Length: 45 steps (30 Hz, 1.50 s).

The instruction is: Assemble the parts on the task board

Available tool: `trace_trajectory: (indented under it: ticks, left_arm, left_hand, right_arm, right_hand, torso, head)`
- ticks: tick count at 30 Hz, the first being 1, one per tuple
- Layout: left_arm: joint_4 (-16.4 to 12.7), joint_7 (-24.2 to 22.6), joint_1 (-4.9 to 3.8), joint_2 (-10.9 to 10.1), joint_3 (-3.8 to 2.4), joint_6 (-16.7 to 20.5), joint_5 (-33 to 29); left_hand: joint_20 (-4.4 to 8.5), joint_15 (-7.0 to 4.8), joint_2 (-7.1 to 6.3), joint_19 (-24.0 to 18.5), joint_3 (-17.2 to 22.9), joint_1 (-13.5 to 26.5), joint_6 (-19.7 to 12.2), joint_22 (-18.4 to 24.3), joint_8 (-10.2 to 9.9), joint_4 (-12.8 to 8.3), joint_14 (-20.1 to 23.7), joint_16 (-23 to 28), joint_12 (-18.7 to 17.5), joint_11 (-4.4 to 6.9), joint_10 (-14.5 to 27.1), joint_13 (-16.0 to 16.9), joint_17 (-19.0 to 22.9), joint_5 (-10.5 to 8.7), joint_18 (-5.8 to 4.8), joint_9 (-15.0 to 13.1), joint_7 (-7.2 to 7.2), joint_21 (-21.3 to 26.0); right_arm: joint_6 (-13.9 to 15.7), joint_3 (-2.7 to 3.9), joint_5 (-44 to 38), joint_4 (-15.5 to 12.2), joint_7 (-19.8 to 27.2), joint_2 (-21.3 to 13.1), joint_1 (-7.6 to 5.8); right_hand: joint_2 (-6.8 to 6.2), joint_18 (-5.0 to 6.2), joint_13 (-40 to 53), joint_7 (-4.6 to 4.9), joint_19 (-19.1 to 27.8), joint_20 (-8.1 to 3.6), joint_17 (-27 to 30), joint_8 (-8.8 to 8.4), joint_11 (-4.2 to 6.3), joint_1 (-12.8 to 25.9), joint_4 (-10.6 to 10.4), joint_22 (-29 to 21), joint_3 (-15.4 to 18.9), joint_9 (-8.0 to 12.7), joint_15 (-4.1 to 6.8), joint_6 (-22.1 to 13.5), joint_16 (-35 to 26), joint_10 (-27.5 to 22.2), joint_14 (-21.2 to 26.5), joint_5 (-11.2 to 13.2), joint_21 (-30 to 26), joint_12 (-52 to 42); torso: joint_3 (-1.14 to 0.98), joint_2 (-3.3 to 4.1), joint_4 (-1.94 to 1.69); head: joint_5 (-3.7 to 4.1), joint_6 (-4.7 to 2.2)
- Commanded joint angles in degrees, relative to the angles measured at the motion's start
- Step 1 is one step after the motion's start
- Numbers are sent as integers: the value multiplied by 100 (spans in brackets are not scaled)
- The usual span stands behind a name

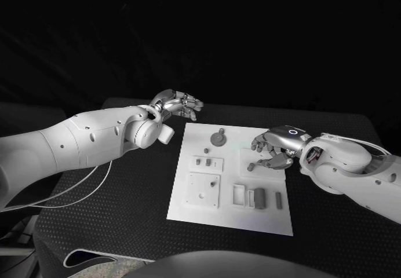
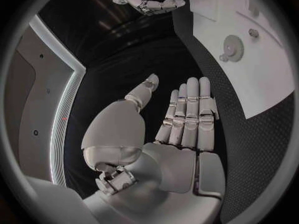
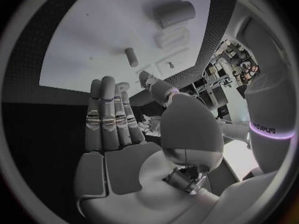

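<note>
**Both hands empty at the board**

The task board (image 1: 236, 200) is seen whole from the head. One gear (image 2: 233, 47) is resolved by the left wrist. Left hand (image 1: 177, 104), right hand (image 1: 274, 147): fingers apart, nothing held. One peg (image 3: 131, 56) lies loose on the board.

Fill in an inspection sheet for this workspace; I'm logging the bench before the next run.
Surface: black table, textured.
Job's things: white task board lying flat; gear near its far edge; small peg by the right robot hand; block near the front.
Clutter: nothing seen.
Robot hands: left robot hand off the board's far left corner, holding nothing; right robot hand over the board's right edge, holding nothing.
Cables: white cable under the left arm.
Surroundings: dark.
</note>
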<state>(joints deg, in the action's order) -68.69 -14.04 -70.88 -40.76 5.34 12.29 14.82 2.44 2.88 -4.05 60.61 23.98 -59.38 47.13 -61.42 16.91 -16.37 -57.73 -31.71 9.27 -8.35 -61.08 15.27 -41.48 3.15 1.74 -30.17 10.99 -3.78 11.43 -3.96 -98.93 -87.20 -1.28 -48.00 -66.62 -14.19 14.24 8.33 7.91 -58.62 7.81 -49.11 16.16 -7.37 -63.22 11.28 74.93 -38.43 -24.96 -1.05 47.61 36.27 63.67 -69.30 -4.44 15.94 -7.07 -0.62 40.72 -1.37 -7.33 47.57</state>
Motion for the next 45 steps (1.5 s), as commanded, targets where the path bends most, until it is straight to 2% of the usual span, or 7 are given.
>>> trace_trajectory:
  ticks: [1,9,18,23,29,39,45]
  left_arm:
    - [6,-82,-8,2,-5,-47,-12]
    - [9,-88,-7,-1,-5,-52,-12]
    - [7,-87,-7,-11,-4,-57,-10]
    - [9,-88,-7,-15,-4,-57,-10]
    - [8,-84,-7,-10,-4,-65,-10]
    - [12,-81,-7,-8,-4,-73,21]
    - [15,-80,-7,-6,-4,-74,21]
  left_hand:
    - [4,28,-7,-32,-27,33,-27,9,37,-8,-17,36,-19,9,24,-5,-7,-29,77,5,-8,-7]
    - [4,27,-7,-31,-27,32,-26,12,41,-8,-18,37,-17,11,22,-5,-10,-29,77,6,-9,-7]
    - [3,27,-5,-30,-27,32,-27,15,43,-7,-18,39,-16,11,23,-5,-12,-29,77,6,-9,-8]
    - [3,27,-4,-30,-28,33,-27,16,45,-7,-18,40,-16,11,23,-5,-13,-29,77,7,-9,-8]
    - [3,28,-3,-29,-28,35,-27,18,46,-5,-18,41,-15,11,22,-5,-14,-29,76,7,-9,-8]
    - [2,28,2,-29,-29,39,-28,21,48,-3,-18,44,-15,10,24,-5,-16,-29,76,8,-9,-8]
    - [2,29,4,-30,-30,41,-29,24,50,-2,-16,46,-15,10,26,-6,-17,-29,75,9,-9,-7]
  right_arm:
    - [-249,-2,-54,95,-55,36,3]
    - [-307,-88,-108,330,-35,224,48]
    - [-355,-109,-138,540,6,477,199]
    - [-413,-145,-142,547,3,495,215]
    - [-381,-154,-239,539,-32,496,221]
    - [-330,-155,-284,503,33,538,232]
    - [-336,-155,-284,515,3,553,236]
  right_hand:
    - [-65,76,-10,-7,50,7,10,-17,-16,-12,-41,138,0,8,-4,-60,34,-54,35,-11,27,37]
    - [-53,76,-26,-25,66,3,13,5,-22,-46,-79,138,-22,9,-10,-51,52,-73,54,-12,36,50]
    - [5,76,-32,-16,60,-3,12,23,-16,-102,-69,141,-31,10,-4,-46,81,-61,46,-9,55,45]
    - [75,76,-25,0,47,-11,13,63,6,-140,-46,141,-21,2,16,-1,110,-5,31,-7,78,13]
    - [281,76,38,167,24,-25,38,242,102,-201,65,136,9,-53,102,291,158,279,-7,-9,128,-140]
    - [686,76,208,-26,-37,-46,87,465,262,-149,190,132,10,-153,238,746,217,726,-94,-11,182,-368]
    - [640,76,222,-29,-52,-53,94,458,267,-106,206,130,30,-151,244,753,225,729,-111,-10,191,-366]
  torso:
    - [-5,-1,12]
    - [7,4,-2]
    - [5,1,-36]
    - [15,4,-18]
    - [11,4,-5]
    - [8,2,-14]
    - [12,3,-13]
  head:
    - [14,-14]
    - [31,-13]
    - [10,36]
    - [-8,44]
    - [-11,48]
    - [-4,74]
    - [-3,86]
